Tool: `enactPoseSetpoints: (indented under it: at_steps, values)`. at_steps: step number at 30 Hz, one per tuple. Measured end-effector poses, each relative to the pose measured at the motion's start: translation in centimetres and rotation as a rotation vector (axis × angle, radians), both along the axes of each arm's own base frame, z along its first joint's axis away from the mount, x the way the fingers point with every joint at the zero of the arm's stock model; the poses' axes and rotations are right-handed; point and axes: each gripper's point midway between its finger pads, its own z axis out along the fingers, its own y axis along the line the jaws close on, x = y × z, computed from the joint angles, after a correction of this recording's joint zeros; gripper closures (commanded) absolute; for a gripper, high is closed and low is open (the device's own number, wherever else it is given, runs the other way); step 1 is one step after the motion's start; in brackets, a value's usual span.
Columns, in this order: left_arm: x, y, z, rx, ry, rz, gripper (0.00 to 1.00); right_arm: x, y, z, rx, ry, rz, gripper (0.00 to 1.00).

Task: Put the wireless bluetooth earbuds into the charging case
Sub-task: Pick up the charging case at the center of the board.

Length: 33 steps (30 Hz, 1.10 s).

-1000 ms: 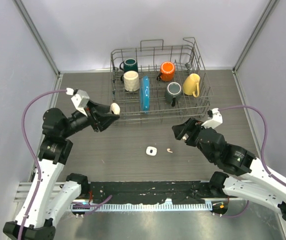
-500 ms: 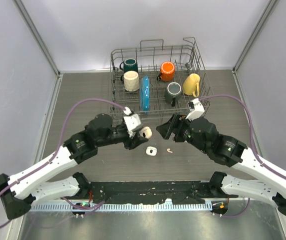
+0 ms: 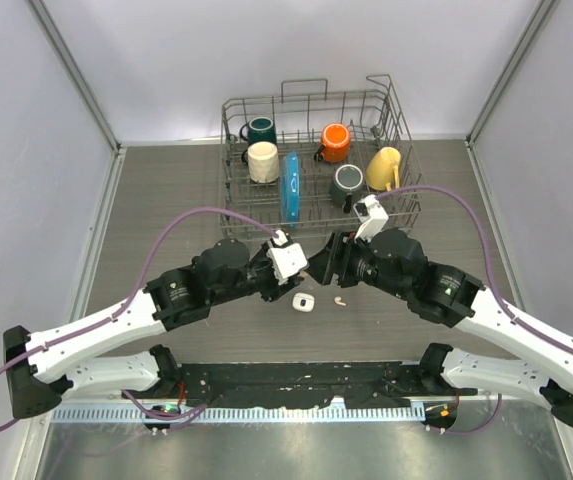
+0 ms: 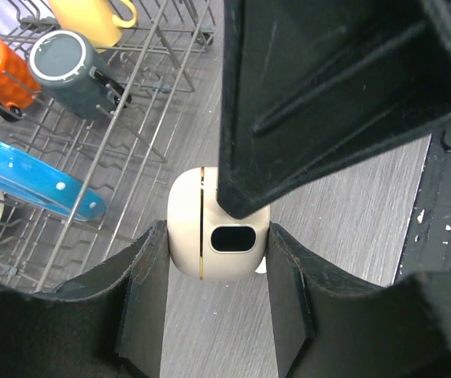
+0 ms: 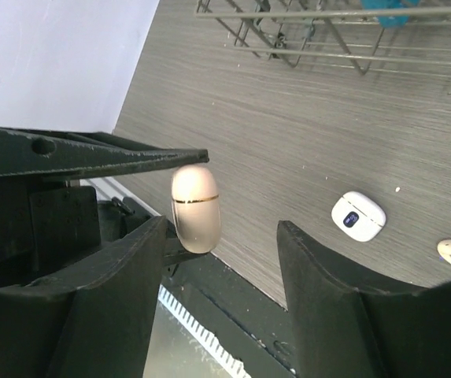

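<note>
The left jaws (image 4: 216, 240) reach in from 8 o'clock to the middle of the counter (image 3: 166, 200), clenched on a cream case (image 4: 201, 253). They grip it by its sides, above the counter. A thin gold seam runs round the case, and a dark oval window sits on its face. No writing on it can be read.

Just at 3 o'clock of them, the right jaws (image 5: 223, 228) come in from 4 o'clock and stand apart. The cream case (image 5: 195, 207) sits by the left one of their fingers, and no grip on it shows.

At 6 o'clock of both jaws, a white case (image 3: 303, 301) lies on the counter. Its small blue-lit display (image 5: 352, 220) is too small to read. One earbud (image 3: 339, 299) lies just at 3 o'clock of the white case, apart from it.

At 12 o'clock stands a wire rack (image 3: 406, 190). From left to right it holds a teal mug (image 3: 259, 129), a cream mug (image 3: 262, 160), a blue plate (image 3: 290, 187) on edge, an orange mug (image 3: 335, 141), a grey mug (image 3: 347, 184) and a yellow mug (image 3: 385, 167).
</note>
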Motion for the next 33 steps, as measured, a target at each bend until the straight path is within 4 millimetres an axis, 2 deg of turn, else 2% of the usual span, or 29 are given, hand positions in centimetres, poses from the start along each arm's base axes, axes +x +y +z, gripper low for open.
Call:
enactPoseSetpoints:
  at_steps: [5,11,17,22,23,25,26,28,29,31,33]
  values:
    - [0.3,-0.1,0.2,0.002,-0.018,0.011,1.00,-0.4,0.7,-0.7,-0.018,0.018,0.045,0.42]
    - [0.1,-0.3,0.3,0.002,-0.032,-0.004,1.00,-0.5,1.0,-0.4,-0.005,0.009,0.061,0.44]
    - [-0.3,-0.8,0.8,-0.017,-0.040,-0.036,1.00,-0.6,1.1,-0.3,-0.002,0.006,0.072,0.52]
    - [-0.5,-1.1,1.0,-0.030,-0.043,-0.049,1.00,-0.7,1.4,0.0,0.011,0.000,0.086,0.62]
    - [-0.5,-1.1,1.1,-0.031,-0.043,-0.050,1.00,-0.7,1.5,0.1,0.015,-0.003,0.087,0.68]
    - [-0.5,-1.1,1.1,-0.032,-0.043,-0.051,1.00,-0.7,1.5,0.2,0.019,-0.006,0.092,0.72]
    - [-0.5,-1.2,1.1,-0.033,-0.043,-0.051,1.00,-0.8,1.5,0.2,0.017,-0.009,0.094,0.78]
    - [-0.5,-1.2,1.1,-0.034,-0.043,-0.051,0.99,-0.8,1.6,0.1,0.018,-0.012,0.101,0.85]
    - [-0.5,-1.2,1.1,-0.034,-0.043,-0.050,0.95,-0.8,1.6,0.2,0.018,-0.014,0.103,0.90]
    - [-0.5,-1.2,1.1,-0.037,-0.042,-0.049,0.94,-0.8,1.6,0.2,0.018,-0.016,0.105,0.92]
    - [-0.5,-1.2,1.2,-0.039,-0.040,-0.048,0.82,-0.8,1.6,0.2,0.018,-0.017,0.106,0.96]
